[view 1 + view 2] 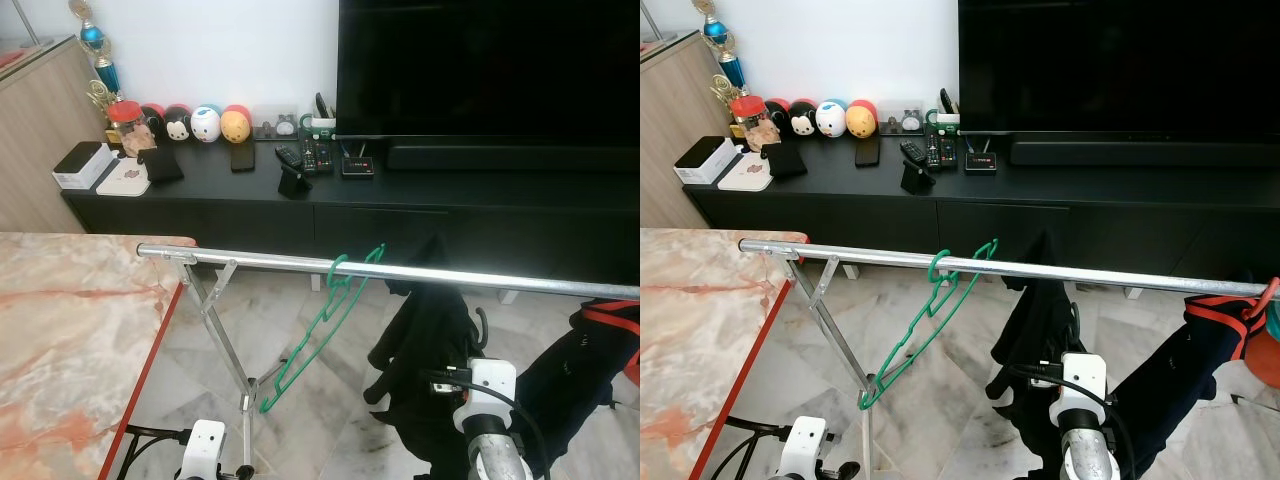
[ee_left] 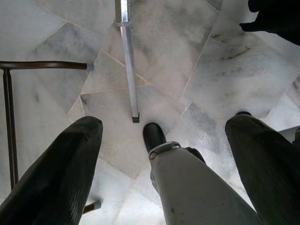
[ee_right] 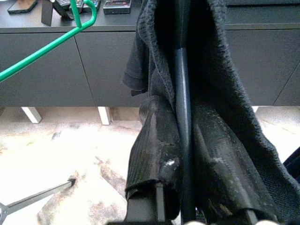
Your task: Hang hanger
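The black hanger [image 3: 182, 93], a thin dark bar draped in a black garment [image 1: 430, 330], stands upright between the fingers of the right gripper [image 3: 185, 154], which clamp it just below the silver rail [image 1: 400, 270]. A green hanger [image 1: 325, 325] hangs tilted on that rail beside it. The left gripper [image 2: 164, 159], fingers spread, points at the marble floor [image 2: 187, 70].

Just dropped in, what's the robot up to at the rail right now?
The right gripper is shut on a dark hanger draped with a black garment, holding it up just below the metal rail; its hook isn't visibly over the rail. An empty green hanger hangs there already. The left gripper points at the floor, fingers apart, holding nothing.
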`<state>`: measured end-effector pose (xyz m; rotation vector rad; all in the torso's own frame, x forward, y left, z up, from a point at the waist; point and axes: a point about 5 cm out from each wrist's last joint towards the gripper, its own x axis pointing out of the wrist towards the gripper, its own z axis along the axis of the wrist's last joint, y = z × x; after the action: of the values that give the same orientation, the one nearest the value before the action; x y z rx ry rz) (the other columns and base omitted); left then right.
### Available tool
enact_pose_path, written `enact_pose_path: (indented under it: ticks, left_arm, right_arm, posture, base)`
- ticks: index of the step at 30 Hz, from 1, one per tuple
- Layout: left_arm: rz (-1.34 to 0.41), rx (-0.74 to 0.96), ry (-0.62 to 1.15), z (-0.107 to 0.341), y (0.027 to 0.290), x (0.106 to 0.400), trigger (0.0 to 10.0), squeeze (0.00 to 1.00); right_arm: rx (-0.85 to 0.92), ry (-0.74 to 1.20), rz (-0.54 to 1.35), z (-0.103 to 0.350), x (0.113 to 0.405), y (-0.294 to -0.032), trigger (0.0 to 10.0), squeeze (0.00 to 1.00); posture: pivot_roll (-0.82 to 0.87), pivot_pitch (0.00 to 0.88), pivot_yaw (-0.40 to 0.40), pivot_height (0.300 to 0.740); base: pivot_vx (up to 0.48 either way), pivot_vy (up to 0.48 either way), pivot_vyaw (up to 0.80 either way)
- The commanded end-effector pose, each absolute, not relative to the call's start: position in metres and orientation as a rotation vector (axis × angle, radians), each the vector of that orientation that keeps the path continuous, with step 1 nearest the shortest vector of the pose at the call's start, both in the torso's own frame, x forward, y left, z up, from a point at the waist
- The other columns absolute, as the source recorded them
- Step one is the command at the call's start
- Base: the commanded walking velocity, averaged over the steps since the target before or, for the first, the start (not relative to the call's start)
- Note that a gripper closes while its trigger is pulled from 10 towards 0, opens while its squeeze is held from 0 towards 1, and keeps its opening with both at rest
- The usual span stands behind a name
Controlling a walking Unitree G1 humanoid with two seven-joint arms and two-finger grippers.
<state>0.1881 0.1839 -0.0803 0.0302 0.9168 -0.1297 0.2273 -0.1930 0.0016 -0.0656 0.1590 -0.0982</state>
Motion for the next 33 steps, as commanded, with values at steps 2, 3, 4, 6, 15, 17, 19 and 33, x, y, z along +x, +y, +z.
enact_pose_path:
  ticks: [2, 3, 4, 6, 15, 17, 19, 33]
  left_arm:
    - [-0.124, 0.053, 0.927, -0.0807, 0.19, 0.1859, 10.0, 0.0]
    - [-0.124, 0.053, 0.927, -0.0807, 0.19, 0.1859, 10.0, 0.0]
    - [-0.122, 0.052, 0.926, -0.0806, 0.19, 0.1861, 10.0, 0.0]
    - [-0.117, 0.05, 0.923, -0.0804, 0.1901, 0.1865, 10.0, 0.0]
    - [-0.114, 0.048, 0.92, -0.08, 0.19, 0.1875, 10.0, 0.0]
    - [-0.111, 0.047, 0.918, -0.0798, 0.1901, 0.1878, 10.0, 0.0]
    - [-0.109, 0.045, 0.917, -0.0797, 0.1901, 0.1879, 10.0, 0.0]
    - [-0.106, 0.044, 0.918, -0.0797, 0.1903, 0.188, 10.0, 0.0]
  right_arm:
    - [-0.062, 0.107, -0.11, 0.0098, 0.2338, -0.1943, 10.0, 0.0]
    - [-0.062, 0.107, -0.11, 0.0098, 0.2338, -0.1943, 10.0, 0.0]
    - [-0.062, 0.105, -0.113, 0.0102, 0.2343, -0.1946, 10.0, 0.0]
    - [-0.06, 0.105, -0.116, 0.0103, 0.2352, -0.1949, 10.0, 0.0]
    - [-0.057, 0.101, -0.12, 0.0116, 0.2372, -0.1948, 10.0, 0.0]
    - [-0.057, 0.102, -0.12, 0.0115, 0.2376, -0.1944, 10.0, 0.0]
    - [-0.057, 0.104, -0.119, 0.0113, 0.2378, -0.1941, 10.0, 0.0]
    - [-0.054, 0.113, -0.117, 0.0099, 0.2386, -0.1918, 10.0, 0.0]
  posture:
    - [-0.06, 0.0, 0.051, 0.74]
    - [-0.06, 0.0, 0.051, 0.74]
    - [-0.06, 0.0, 0.052, 0.74]
    - [-0.06, 0.0, 0.052, 0.74]
    - [-0.06, 0.0, 0.058, 0.74]
    - [-0.06, 0.0, 0.056, 0.74]
    - [-0.06, 0.0, 0.056, 0.74]
    - [-0.06, 0.0, 0.058, 0.74]
  base:
    - [0.0, 0.0, 0.0]
    - [0.0, 0.0, 0.0]
    - [0.0, 0.0, 0.0]
    - [0.0, 0.0, 0.0]
    - [0.0, 0.0, 0.0]
    - [0.0, 0.0, 0.0]
    - [0.0, 0.0, 0.0]
    - [0.0, 0.0, 0.0]
